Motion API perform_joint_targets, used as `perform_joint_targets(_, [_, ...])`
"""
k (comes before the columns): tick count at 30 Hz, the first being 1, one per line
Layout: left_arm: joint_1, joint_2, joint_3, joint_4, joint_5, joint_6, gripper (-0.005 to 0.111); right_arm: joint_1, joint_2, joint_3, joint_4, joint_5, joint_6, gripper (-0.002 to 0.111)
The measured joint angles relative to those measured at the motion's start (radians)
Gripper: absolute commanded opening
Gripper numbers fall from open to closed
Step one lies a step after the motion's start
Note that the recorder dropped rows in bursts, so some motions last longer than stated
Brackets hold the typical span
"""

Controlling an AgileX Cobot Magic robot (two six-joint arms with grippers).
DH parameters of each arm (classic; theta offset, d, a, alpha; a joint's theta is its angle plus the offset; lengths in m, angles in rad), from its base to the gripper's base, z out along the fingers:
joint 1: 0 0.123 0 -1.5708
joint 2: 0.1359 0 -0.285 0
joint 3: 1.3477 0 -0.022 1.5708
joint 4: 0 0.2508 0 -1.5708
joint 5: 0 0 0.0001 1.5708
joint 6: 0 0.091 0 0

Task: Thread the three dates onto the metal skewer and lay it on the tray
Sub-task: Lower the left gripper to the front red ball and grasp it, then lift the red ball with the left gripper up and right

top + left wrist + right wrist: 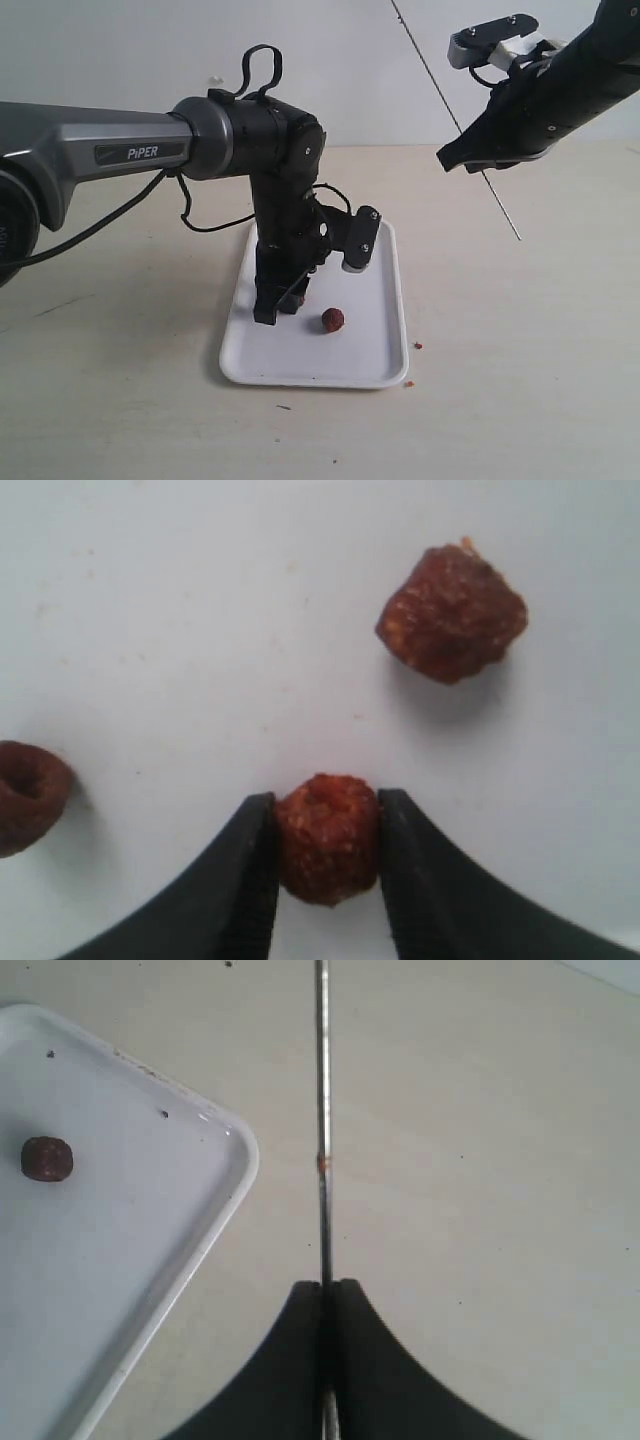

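My left gripper (327,830) is down on the white tray (375,350) and shut on one dark red date (328,838). Two more dates lie loose on the tray: one date (452,612) beyond the fingertips, another date (28,795) at the edge of the left wrist view. In the exterior view only one date (333,319) shows, just right of the left gripper (272,312). High at the right, my right gripper (327,1285) is shut on the thin metal skewer (322,1130), which slants down over the table as the skewer (500,200) in the exterior view.
Small red crumbs (418,345) lie on the wooden table beside the tray's right rim. The left arm's black cable (215,225) loops over the table behind the tray. The tray corner (235,1140) lies close to the skewer in the right wrist view.
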Motion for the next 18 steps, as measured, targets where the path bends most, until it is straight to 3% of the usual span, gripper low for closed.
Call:
perform_joint_targets(9, [0.0,-0.028,0.0,0.008,0.08,-0.219,0.034,0.0,0.0,0.0,0.0,-0.025,0.0,0.0])
perform_joint_targets(18, [0.018,-0.145,0.0,0.01,0.054,-0.462,0.034,-0.008,0.002,0.0,0.0,-0.025,0.039,0.0])
